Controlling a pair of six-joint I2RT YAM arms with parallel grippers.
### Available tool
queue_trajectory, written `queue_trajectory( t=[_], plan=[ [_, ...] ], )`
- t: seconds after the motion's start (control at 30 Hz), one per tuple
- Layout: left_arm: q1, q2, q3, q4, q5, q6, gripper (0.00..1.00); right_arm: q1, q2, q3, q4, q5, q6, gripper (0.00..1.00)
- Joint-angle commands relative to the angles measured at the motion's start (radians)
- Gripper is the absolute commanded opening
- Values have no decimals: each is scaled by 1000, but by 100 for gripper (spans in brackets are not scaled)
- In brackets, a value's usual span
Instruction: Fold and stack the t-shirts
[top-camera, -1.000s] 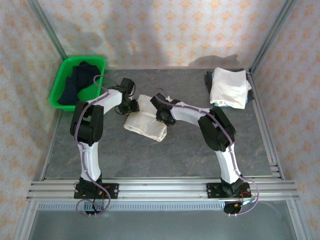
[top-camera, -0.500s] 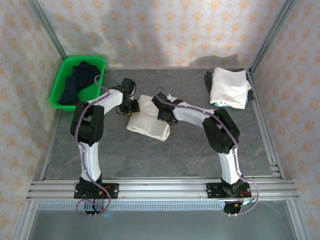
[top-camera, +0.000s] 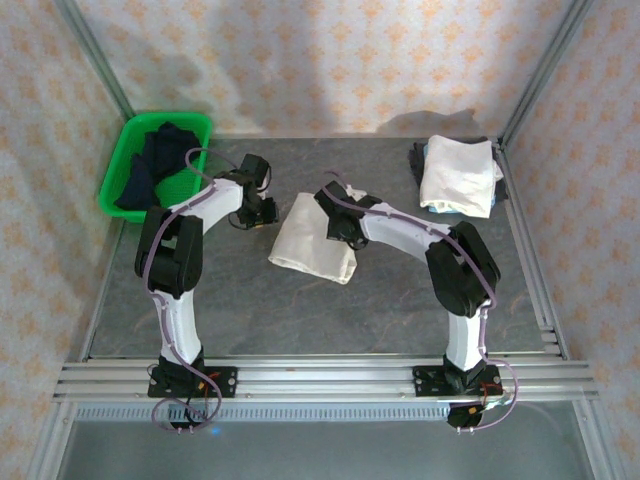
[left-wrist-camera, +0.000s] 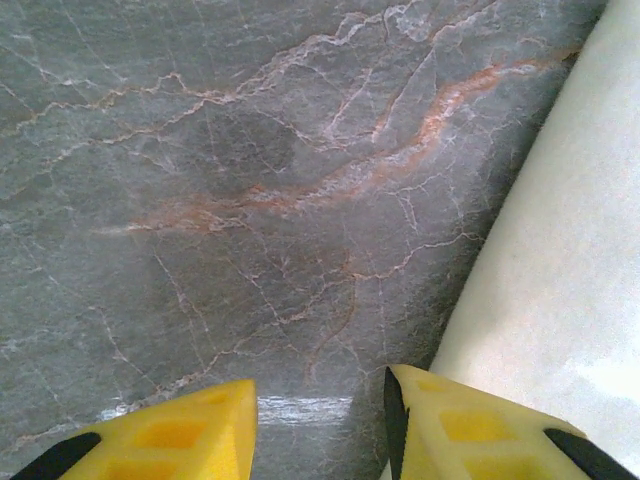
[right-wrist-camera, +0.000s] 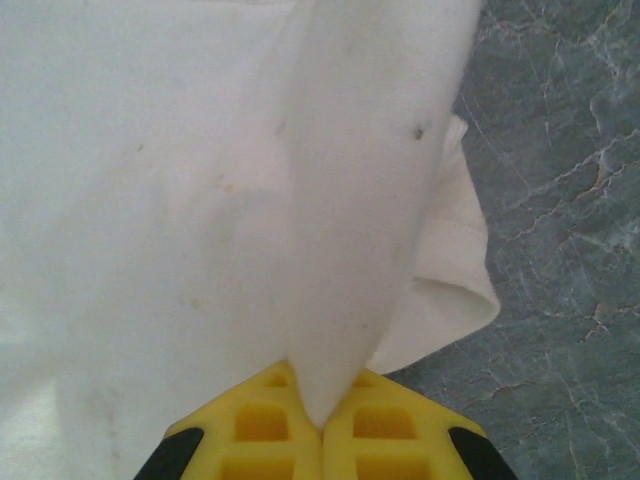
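Cream cotton is what has shifted. The folded t-shirt (top-camera: 312, 242) now lies further toward the right of the overhead frame than it did a second ago, slid across the grey marbled worktop (top-camera: 300, 310). We read this as the shirt being adjusted on the worktop and the carry to the pile not yet begun, since the stack of folded t-shirts (top-camera: 457, 172) waits well apart in the upper right of that frame.

The right pincer (right-wrist-camera: 320, 425) does the pulling. A second ago its jaws were still closing, and now they are pressed together on a raised ridge of cloth that runs up the middle of the right wrist view. A loose hem curls onto the stone at the right of that view.

The left pincer (left-wrist-camera: 320, 395) has stayed near the centre left of the overhead frame, so the shirt's edge has drawn off from it. Its yellow jaws stand partly spread with only bare stone between them, holding nothing. In the left wrist view the cloth runs down the right side of the frame beside one finger, possibly brushing it, though we cannot be sure of contact.
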Motion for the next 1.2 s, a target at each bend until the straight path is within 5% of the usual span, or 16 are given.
queue_trajectory(
  t=[0.0, 0.23, 0.4, 0.63, 0.97, 1.17],
  plan=[
    [-18, 4, -3, -18, 14, 31, 39, -23, -8, -39, -24, -42, 7, 14],
    [-27, 28, 13, -23, 24, 38, 39, -71, -97, -167, 85, -165, 39, 38],
    [-32, 42, 24, -25, 27, 37, 39, -83, -129, -244, 139, -173, 70, 45],
    [-38, 63, 40, -35, 28, 39, 39, -102, -94, -268, 236, -250, 94, 47],
    [-40, 82, 61, -48, 31, 43, 38, -78, 3, -189, 141, -179, 113, 48],
    [-42, 100, 78, -56, 35, 45, 36, -40, 65, -137, 111, -126, 106, 32]
  ],
)
